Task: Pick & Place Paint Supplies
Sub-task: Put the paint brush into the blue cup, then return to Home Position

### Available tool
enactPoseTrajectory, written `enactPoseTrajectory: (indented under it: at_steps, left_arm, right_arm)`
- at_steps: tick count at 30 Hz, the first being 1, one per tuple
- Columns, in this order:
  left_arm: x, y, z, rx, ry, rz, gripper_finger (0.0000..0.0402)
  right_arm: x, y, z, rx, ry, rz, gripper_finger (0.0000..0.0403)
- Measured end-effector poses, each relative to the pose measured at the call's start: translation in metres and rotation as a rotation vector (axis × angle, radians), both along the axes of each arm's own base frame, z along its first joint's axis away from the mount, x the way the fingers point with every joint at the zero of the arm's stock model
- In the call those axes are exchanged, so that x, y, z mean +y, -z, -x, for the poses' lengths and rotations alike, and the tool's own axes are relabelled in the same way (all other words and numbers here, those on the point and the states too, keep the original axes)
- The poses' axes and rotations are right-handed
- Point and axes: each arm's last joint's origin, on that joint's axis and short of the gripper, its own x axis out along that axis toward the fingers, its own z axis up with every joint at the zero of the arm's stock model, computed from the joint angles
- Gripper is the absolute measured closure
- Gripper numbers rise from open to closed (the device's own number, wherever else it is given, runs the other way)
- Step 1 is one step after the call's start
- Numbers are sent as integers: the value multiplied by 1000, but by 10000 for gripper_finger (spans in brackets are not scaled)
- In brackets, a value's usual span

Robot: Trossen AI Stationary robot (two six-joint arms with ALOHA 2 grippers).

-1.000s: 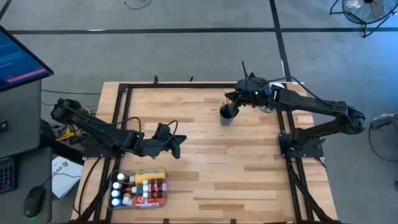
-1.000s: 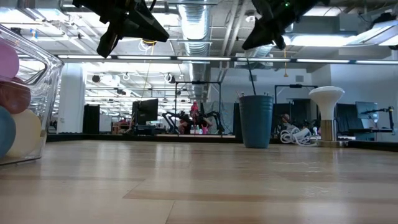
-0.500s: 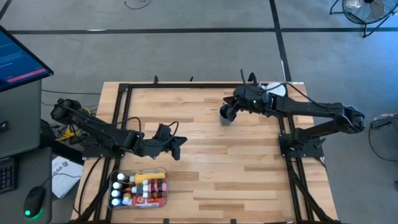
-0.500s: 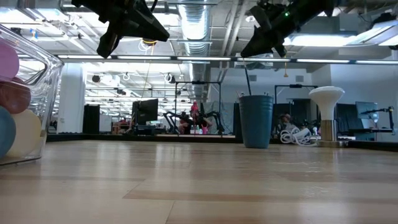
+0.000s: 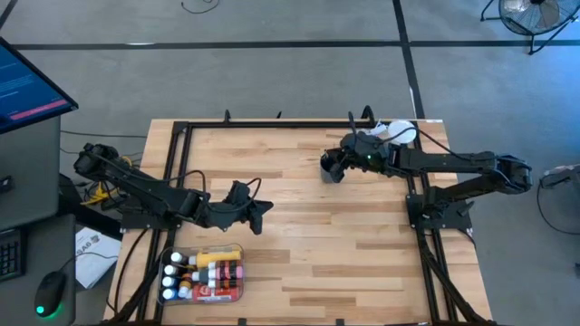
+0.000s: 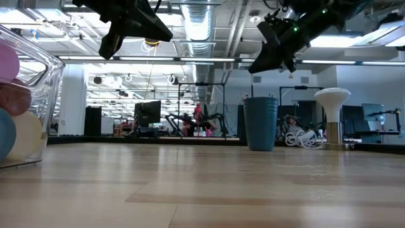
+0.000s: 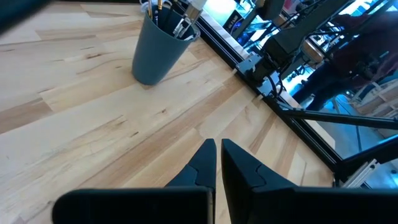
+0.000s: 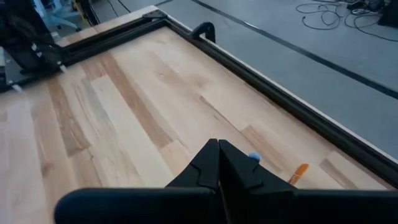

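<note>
While the right gripper, fingers closed on a thin brush, hovers over the grey cup of brushes, lateral drift risks toppling it; left gripper closed

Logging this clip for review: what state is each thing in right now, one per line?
Left gripper: shut, empty, raised mid-table.
Right gripper: shut, over the cup.
Grey cup: upright, brushes inside.
Brushes: standing in the cup.
Clear tray: at the table's front, filled.
Paint bottles: lying in the tray.
</note>
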Motion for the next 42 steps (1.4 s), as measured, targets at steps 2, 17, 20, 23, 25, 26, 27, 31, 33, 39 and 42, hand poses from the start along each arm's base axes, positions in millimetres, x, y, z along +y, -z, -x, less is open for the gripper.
enactPoseTrajectory:
  at_steps: [2,17,20,23,25,26,27,31,33,39,42]
  left_arm:
    - [0,0,0,0,0,0,401]
    - [0,0,0,1,4,2,401]
    - [0,0,0,1,4,2,401]
    - [0,0,0,0,4,2,401]
    - [0,0,0,1,4,2,401]
    - [0,0,0,1,4,2,401]
    - [0,0,0,1,4,2,401]
    - [0,0,0,1,4,2,401]
    - [0,0,0,1,4,2,401]
    - [0,0,0,1,4,1,401]
    - [0,0,0,1,5,1,401]
  right_arm:
    - [0,0,0,-3,2,1,403]
    - [0,7,5,84,37,-19,403]
    - [1,8,5,92,30,-23,403]
    - [3,8,5,93,21,-22,403]
    - [4,8,5,97,17,-23,403]
    - [4,8,5,101,17,-25,403]
    - [4,9,5,106,16,-26,403]
    - [4,10,6,124,16,-30,403]
    - [4,11,6,130,16,-32,402]
    - [4,11,7,131,16,-32,367]
    - [4,10,6,120,16,-30,331]
